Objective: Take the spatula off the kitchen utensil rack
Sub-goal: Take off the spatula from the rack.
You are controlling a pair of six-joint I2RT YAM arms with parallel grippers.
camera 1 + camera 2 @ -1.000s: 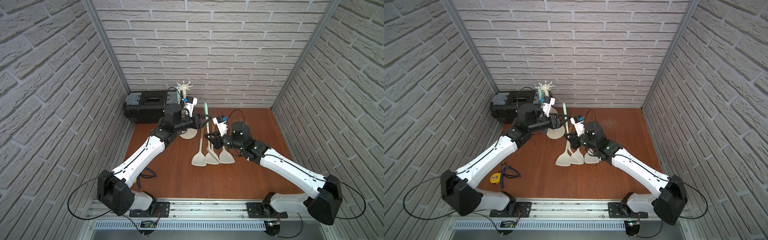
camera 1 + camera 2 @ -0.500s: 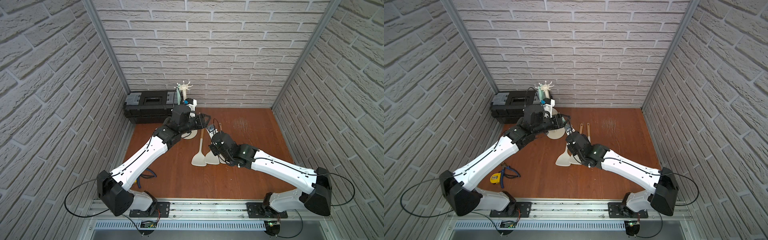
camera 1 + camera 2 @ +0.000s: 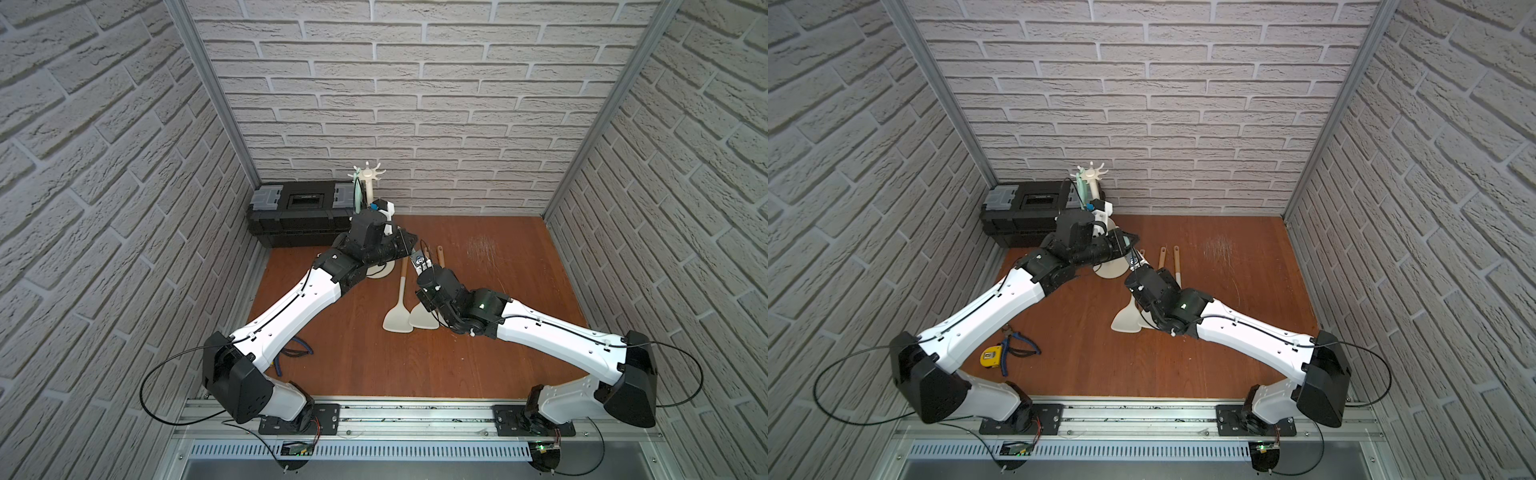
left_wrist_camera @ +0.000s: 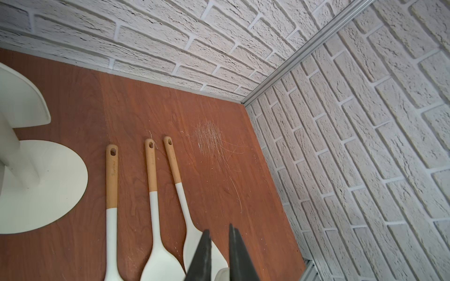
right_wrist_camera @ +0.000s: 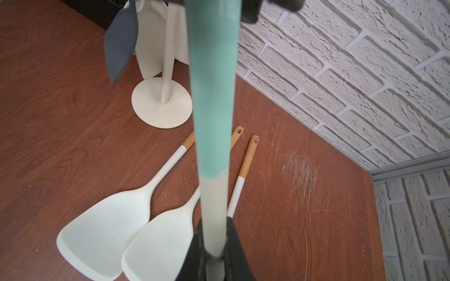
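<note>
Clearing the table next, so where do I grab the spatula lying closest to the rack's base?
Its narrow wooden handle, from straight above: the spatula lies flat, with bare table either side there; the wide head crowds the next spatula's.

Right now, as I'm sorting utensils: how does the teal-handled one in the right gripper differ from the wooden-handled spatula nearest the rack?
The teal-handled utensil is clamped in the right gripper, above the table; the wooden-handled spatula lies flat on it, untouched. The utensil's handle is teal, the spatula's wood-coloured. Both handles end in a cream section.
</note>
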